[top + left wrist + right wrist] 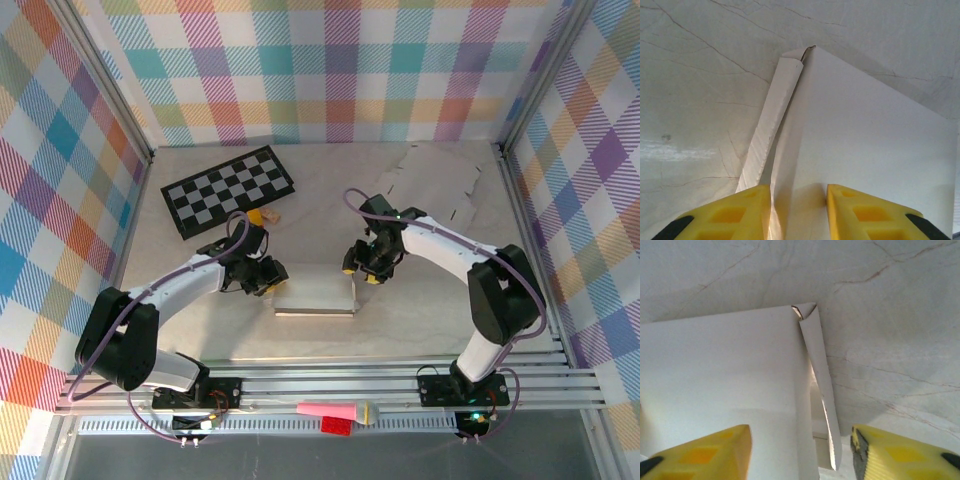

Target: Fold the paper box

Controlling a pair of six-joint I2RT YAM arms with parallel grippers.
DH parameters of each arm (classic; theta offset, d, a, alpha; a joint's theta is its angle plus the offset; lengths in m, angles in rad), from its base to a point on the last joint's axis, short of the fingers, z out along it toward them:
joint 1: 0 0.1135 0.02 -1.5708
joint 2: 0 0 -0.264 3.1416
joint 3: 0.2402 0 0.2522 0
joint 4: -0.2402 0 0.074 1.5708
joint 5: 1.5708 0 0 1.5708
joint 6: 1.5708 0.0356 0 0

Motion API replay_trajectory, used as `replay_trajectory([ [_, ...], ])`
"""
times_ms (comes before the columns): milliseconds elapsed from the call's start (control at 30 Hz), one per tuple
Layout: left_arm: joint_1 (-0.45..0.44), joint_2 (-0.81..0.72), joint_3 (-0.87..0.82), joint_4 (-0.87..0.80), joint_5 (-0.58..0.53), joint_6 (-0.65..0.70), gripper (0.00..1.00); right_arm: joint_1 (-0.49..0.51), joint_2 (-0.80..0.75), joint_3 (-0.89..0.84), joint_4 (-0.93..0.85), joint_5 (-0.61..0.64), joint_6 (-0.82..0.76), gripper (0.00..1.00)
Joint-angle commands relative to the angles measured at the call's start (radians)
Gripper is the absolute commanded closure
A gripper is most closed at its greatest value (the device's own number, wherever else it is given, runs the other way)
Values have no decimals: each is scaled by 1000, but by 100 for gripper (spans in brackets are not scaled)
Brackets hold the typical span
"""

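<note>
The left arm [190, 280] and right arm [450, 245] reach forward and bend inward toward each other. The left end effector [272, 273] has its yellow fingers [725, 217] parted by a narrow gap. The right end effector [360, 272] faces it, fingers [700, 452] spread wide.

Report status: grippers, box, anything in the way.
Left gripper open, straddling left flap. Right gripper open, straddling right flap. Paper box between them, side flaps up. Checkerboard well behind.

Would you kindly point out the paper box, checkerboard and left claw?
paper box [315, 296], top view, middle of its upper face.
checkerboard [228, 189], top view, centre of the board.
left claw [799, 194], left wrist view, midway between fingertips.
</note>
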Motion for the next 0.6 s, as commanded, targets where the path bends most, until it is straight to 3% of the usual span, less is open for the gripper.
replay_trajectory([
  [0, -11, 6, 33, -64, -26, 32, 66, 9, -52, -66, 20, -47, -52, 38],
  [233, -14, 25, 43, -90, -35, 53, 60, 35, -12, -110, 84, -103, -46, 36],
  [467, -16, 41, 44, -102, -45, 66, 59, 45, 30, -118, 86, -78, -31, 44],
  [567, -16, 24, 54, -133, -71, 87, 53, 45, 41, -118, 78, -58, -34, 45],
])
